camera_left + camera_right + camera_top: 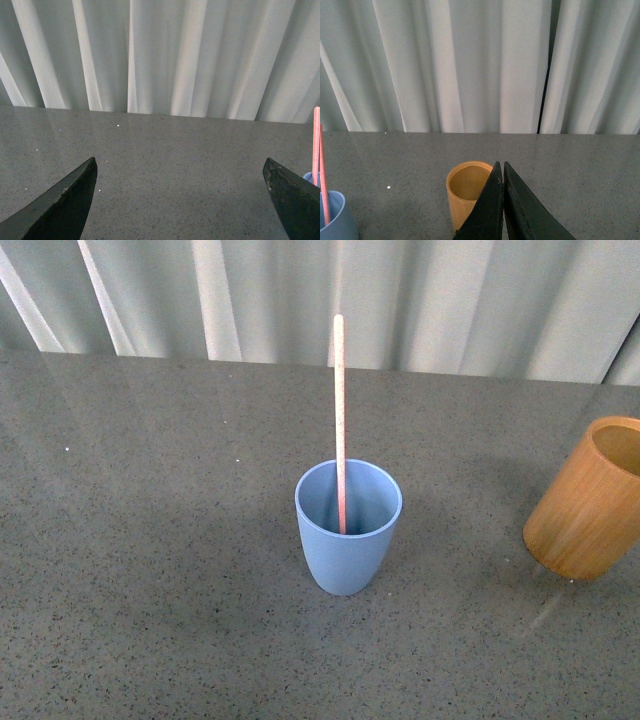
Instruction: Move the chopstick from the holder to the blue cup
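A pale pink chopstick (339, 420) stands upright in the light-blue cup (348, 540) at the table's middle. The orange-brown holder (590, 500) stands at the right edge of the front view, and its inside shows nothing. My left gripper (180, 167) is open with bare tabletop between its fingers; the chopstick (315, 145) and a sliver of the blue cup (311, 177) show at that view's edge. My right gripper (501, 165) is shut with nothing in it, just in front of the holder (465, 192). The blue cup (335, 217) and chopstick (324, 175) show off to one side.
The grey speckled tabletop (150, 540) runs back to a pale pleated curtain (450, 300) along its far edge. Neither arm shows in the front view.
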Robot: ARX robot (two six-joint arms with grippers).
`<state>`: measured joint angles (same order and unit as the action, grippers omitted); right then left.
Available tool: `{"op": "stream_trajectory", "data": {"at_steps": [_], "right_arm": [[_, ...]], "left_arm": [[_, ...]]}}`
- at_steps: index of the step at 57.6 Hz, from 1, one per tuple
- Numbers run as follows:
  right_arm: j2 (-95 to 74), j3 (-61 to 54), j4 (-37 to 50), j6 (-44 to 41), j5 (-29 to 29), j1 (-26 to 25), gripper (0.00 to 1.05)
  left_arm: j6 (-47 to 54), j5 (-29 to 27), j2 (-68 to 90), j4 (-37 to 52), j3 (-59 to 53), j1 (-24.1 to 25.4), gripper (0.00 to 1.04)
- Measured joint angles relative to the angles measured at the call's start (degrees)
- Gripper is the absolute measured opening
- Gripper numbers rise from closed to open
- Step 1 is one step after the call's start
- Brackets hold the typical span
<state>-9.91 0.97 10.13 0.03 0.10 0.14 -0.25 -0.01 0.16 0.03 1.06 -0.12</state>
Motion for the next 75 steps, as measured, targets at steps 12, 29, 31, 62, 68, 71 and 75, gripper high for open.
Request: {"op": "stream_trajectory", "data": {"at_steps": [12,29,31,62,68,71,75], "right_arm": [[9.66,0.02,-9.9,0.02,0.0,0.0,0.01],[9.66,0.02,-10.03,0.02,0.0,0.0,0.14],[9.66,0.02,-10.03,0.02,0.0,0.0,0.19],[9.66,0.02,-10.03,0.04,0.0,0.0,0.94],[9.66,0.02,-10.03,0.07,0.0,0.0,0.95],[9.66,0.02,-10.03,0.04,0.0,0.0,0.95],[9.66,0.02,-10.03,0.04,0.0,0.0,0.95]], "left_arm": [[0.0,-0.02,0.0,0.0,0.0,0.0,0.98],[0.0,-0.02,-0.04,0.0,0.0,0.0,0.98],[0.0,-0.02,-0.04,0.0,0.0,0.0,0.98],[0.0,0.0,-0.04,0.0,0.0,0.0,0.98],[0.0,0.0,-0.04,0.0,0.0,0.0,0.98],[0.0,0.0,-0.04,0.0,0.0,0.0,0.98],[0.0,-0.02,-0.04,0.0,0.0,0.0,0.98]]}}
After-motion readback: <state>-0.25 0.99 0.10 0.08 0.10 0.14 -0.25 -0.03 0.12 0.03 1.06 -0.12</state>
